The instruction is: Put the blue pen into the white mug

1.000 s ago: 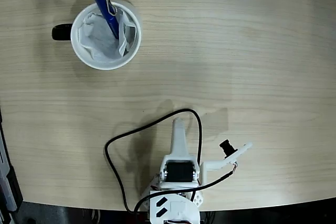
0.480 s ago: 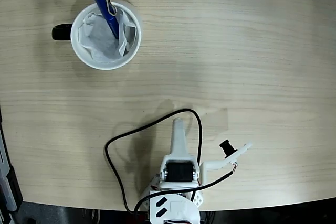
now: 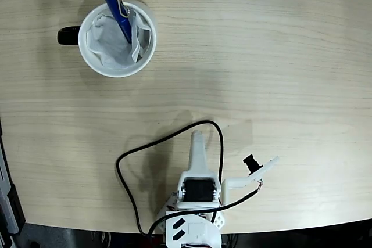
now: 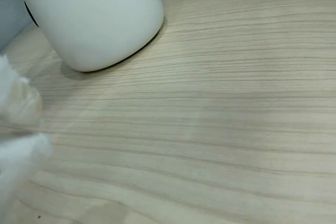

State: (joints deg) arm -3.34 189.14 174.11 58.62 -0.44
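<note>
A pale wood-grain tabletop (image 3: 261, 68) fills both views, mostly bare. Nearest the bottom edge of the fixed view, the white arm (image 3: 197, 201) sits folded over its base with a black cable (image 3: 145, 149) looping beside it; its pincer (image 3: 197, 139) points up the picture, and whether the jaws are parted or closed cannot be told, since the wrist view shows only blurred white at its left edge. Well apart, at upper left, the white mug (image 3: 117, 39) stands upright, black handle to the left. The blue pen (image 3: 118, 13) leans inside it, clip end over the far rim. The job looks finished; the sound move is staying clear of the mug.
</note>
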